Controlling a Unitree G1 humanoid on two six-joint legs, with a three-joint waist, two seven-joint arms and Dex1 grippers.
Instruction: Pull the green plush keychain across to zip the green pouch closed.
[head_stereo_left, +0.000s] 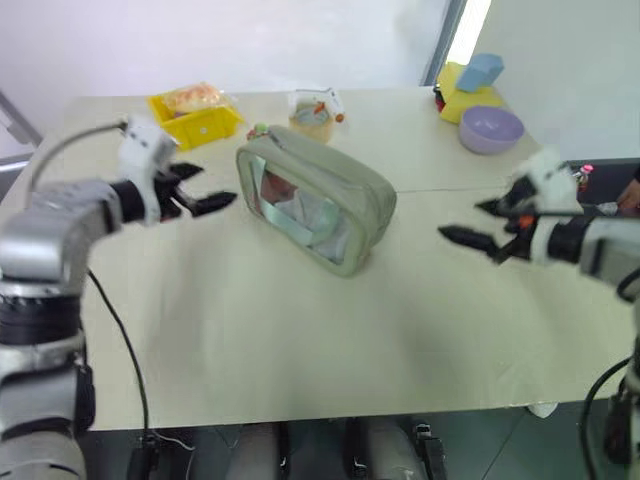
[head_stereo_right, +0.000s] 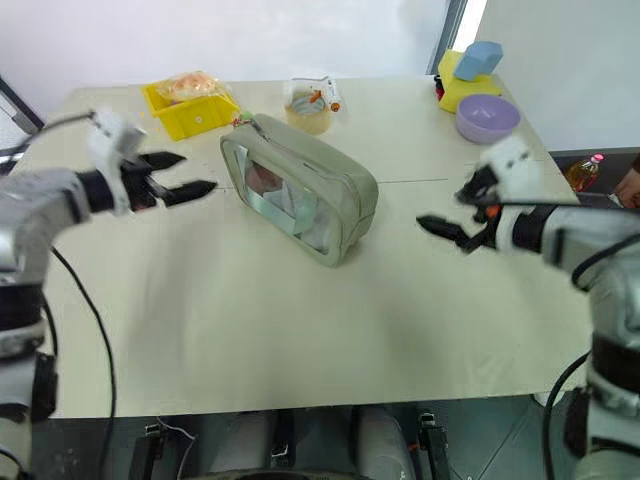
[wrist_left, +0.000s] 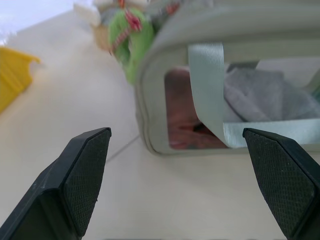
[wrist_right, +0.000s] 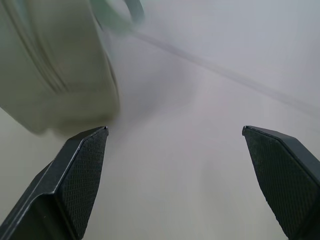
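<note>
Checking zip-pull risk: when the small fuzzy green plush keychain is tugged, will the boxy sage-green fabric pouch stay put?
Probably not: the boxy sage-green fabric pouch stands free on the smooth table, so it may slide or tip. Its soft walls likely buckle. The fuzzy green plush keychain dangles, probably floppy.

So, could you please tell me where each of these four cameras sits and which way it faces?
Left eye view: on the head, looking forward and down at the table and green pouch; both arms show, left gripper and right gripper open.
Right eye view: beside it, same scene, same arms.
Left wrist view: on the left wrist, looking between its fingers at the pouch's window end and green plush keychain.
Right wrist view: on the right wrist, facing the pouch's other end.
All four share the pouch.
</note>
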